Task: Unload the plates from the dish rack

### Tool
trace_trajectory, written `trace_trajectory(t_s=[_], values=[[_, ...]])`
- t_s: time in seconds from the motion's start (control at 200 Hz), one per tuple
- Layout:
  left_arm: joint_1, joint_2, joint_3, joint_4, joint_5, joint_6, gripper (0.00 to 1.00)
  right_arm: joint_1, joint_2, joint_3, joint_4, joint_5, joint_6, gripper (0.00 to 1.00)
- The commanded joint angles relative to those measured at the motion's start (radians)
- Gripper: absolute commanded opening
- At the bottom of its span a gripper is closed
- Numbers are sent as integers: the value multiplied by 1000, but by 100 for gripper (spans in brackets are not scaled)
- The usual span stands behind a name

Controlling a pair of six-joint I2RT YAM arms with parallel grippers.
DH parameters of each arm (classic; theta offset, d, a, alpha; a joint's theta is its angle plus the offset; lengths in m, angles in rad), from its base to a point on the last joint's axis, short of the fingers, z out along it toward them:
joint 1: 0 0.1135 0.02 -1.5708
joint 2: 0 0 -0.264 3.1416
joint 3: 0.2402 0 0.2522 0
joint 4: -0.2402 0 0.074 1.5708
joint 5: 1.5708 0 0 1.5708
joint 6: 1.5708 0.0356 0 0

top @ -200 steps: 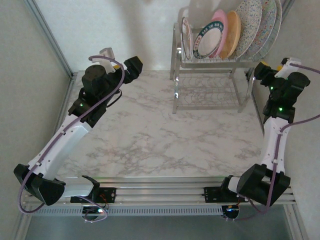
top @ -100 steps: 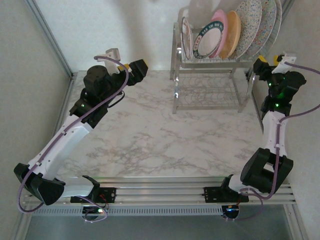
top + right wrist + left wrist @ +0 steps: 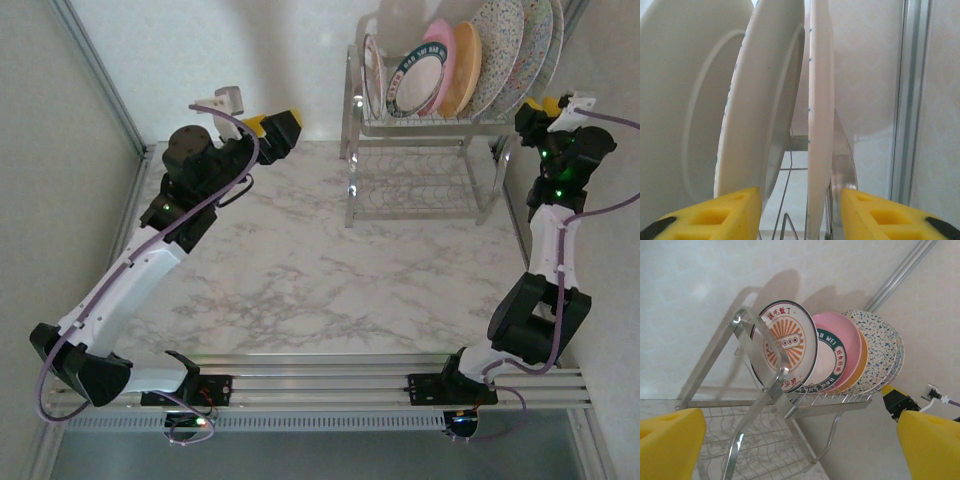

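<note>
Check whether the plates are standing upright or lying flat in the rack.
Upright: the plates stand on edge, side by side, in the top of the rack.

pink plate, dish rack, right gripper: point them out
pink plate (image 3: 842,325), left wrist view, upper face
dish rack (image 3: 351,185), top external view, front left leg
right gripper (image 3: 800,202), right wrist view, midway between fingertips

We're looking at a white table (image 3: 290,270) with grey marble veining, and standing straight on it, up at the far right corner, is the shiny chrome wire dish rack (image 3: 352,185), its tubular legs planted on the top, while an aluminium rail (image 3: 320,366) runs along the near edge.
</note>
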Motion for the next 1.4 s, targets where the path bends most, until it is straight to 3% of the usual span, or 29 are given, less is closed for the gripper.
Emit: trace_trajectory(t_s=[0.0, 0.355, 0.776, 1.011, 1.226, 1.391], values=[[-10, 14, 49, 55, 54, -3, 97, -5, 24, 51, 25, -22, 21, 40], [-35, 61, 113, 77, 126, -13, 97, 3, 88, 141, -17, -17, 22, 37], [-66, 80, 127, 81, 117, -11, 97, 37, 156, 226, -50, -9, 24, 31], [-71, 78, 127, 80, 111, -9, 97, 49, 169, 249, -63, 7, 22, 22], [-73, 75, 126, 80, 105, -6, 97, 64, 169, 266, -73, 8, 22, 6], [-73, 74, 124, 80, 104, -6, 97, 80, 155, 264, -75, 29, 23, 1]])
